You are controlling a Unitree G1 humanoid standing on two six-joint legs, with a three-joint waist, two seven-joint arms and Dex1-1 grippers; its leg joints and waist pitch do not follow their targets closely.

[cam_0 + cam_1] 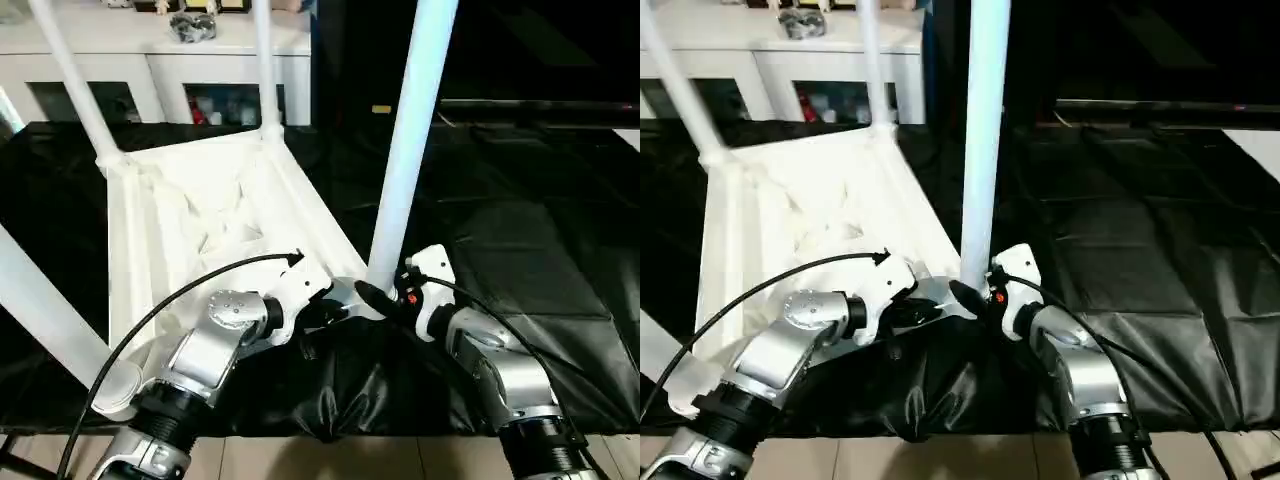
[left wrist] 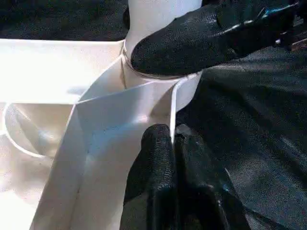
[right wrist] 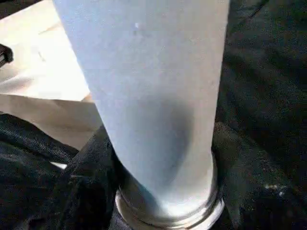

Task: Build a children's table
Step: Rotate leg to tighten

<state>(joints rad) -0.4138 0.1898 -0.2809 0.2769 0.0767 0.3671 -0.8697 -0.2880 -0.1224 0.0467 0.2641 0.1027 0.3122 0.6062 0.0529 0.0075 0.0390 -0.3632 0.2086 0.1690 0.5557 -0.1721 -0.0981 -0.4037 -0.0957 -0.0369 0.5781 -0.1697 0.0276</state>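
We grasp the upright leg (image 1: pixel 405 170) at its socket with right fingers (image 2: pixel 192 40); left fingers (image 2: pixel 160 182) pinch the tabletop rim (image 2: pixel 134 108) just beside.

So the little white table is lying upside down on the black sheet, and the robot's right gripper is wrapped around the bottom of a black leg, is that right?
Nearly. The leg is white, not black, as the left eye view shows. The rest holds: the table lies upside down on the black sheet, and the right gripper sits around the leg's base.
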